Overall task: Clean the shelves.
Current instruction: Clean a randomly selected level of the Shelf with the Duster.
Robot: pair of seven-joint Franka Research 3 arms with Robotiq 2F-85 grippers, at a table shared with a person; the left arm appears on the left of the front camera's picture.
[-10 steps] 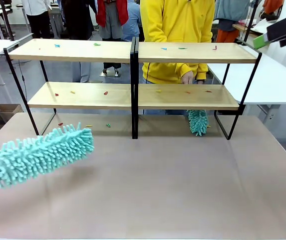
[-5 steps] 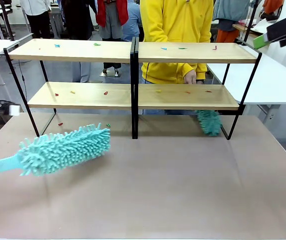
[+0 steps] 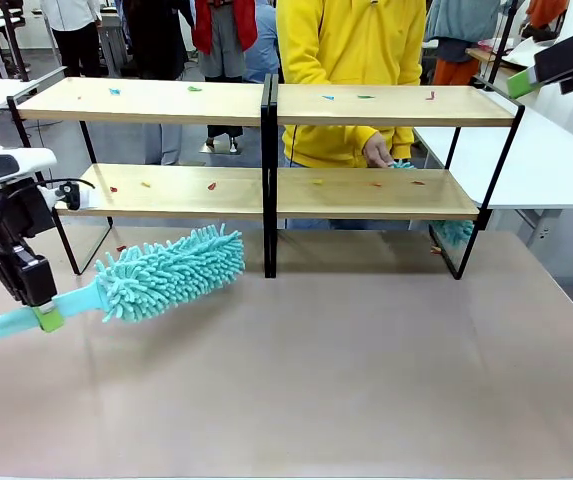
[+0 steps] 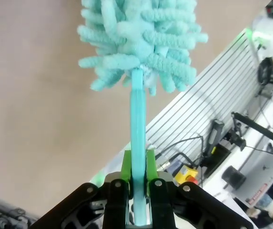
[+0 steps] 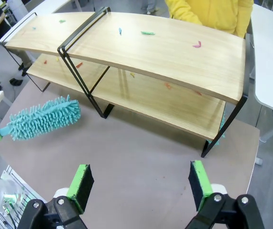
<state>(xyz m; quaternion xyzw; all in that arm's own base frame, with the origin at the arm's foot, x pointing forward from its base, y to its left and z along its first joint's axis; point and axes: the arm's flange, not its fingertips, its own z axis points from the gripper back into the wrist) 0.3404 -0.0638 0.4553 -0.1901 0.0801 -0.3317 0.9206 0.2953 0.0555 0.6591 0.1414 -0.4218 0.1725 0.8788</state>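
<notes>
The shelves (image 3: 386, 192) (image 5: 174, 55) stand across the far half of the table, with small coloured scraps (image 3: 211, 185) scattered on both boards. My left gripper (image 3: 44, 312) (image 4: 138, 171) is shut on the flat handle of a teal fluffy duster. The duster head (image 3: 171, 270) (image 4: 141, 38) hovers over the tabletop just in front of the shelves' left half, also in the right wrist view (image 5: 41, 119). My right gripper (image 5: 140, 186) is open and holds nothing, high above the table's right side (image 3: 551, 70). A person's hand (image 3: 376, 152) holds a second teal duster (image 3: 456, 232) behind the right lower board.
The grey-brown tabletop (image 3: 346, 370) has a few scraps by the shelf feet (image 3: 121, 247). White tables (image 3: 556, 160) flank the shelves. The person in a yellow top (image 3: 351, 50) stands right behind the shelves.
My left arm has come into view from the left, carrying the duster right and level toward the shelves. The person's duster has swept right under the lower board.
</notes>
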